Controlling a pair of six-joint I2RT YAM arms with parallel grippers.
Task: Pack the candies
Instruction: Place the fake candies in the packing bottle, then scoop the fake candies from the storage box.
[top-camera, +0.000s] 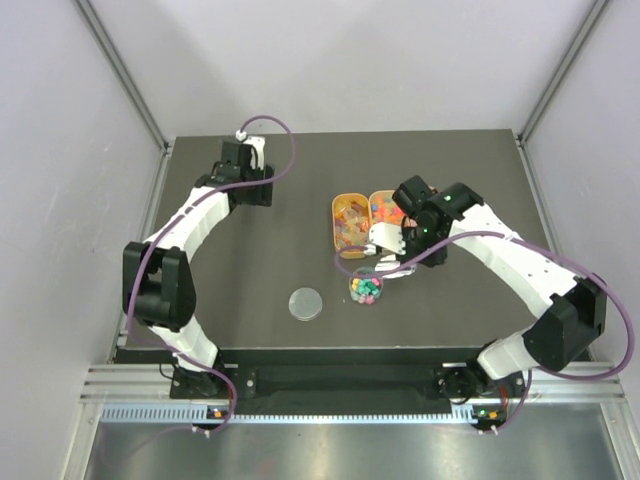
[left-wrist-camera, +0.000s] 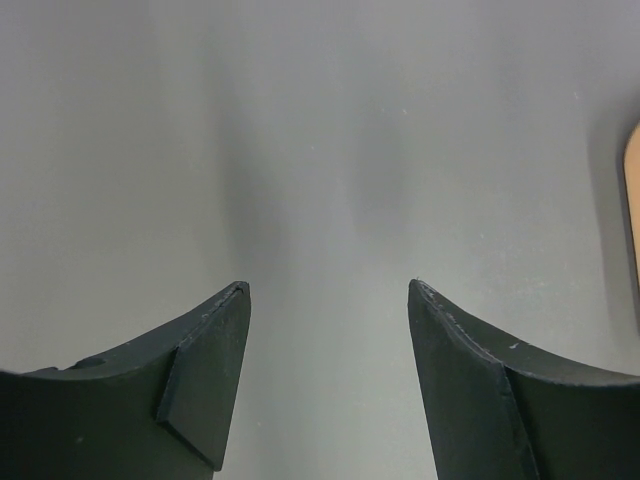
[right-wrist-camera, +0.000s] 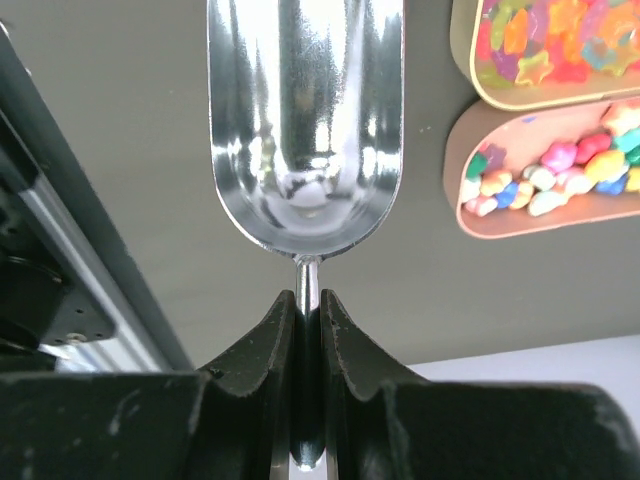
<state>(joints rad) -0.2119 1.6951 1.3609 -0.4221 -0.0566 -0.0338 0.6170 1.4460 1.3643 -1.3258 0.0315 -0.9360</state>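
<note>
Where the counter (top-camera: 250, 260) runs nearest my bases, a clear round lid (top-camera: 306, 303) lies flat. Just right of it stands a small clear dish (top-camera: 353, 291) with a heap of mixed bright candies (top-camera: 367, 288) inside. Just beyond the dish hangs my right end effector (right-wrist-camera: 308, 300), its fingers pressed tight on the thin stem of a shiny metal scoop (right-wrist-camera: 305, 120), whose polished bowl mirrors the surroundings. Farther on, two orange oval trays sit side by side. The left tray (top-camera: 337, 215) carries amber gummies, and the right tray (top-camera: 377, 196) carries more coloured candies and lies partly under my right wrist. At the far left of the counter my left end effector (left-wrist-camera: 330, 290) points down at the grey surface, fingers spread wide apart and gripping nothing.
</note>
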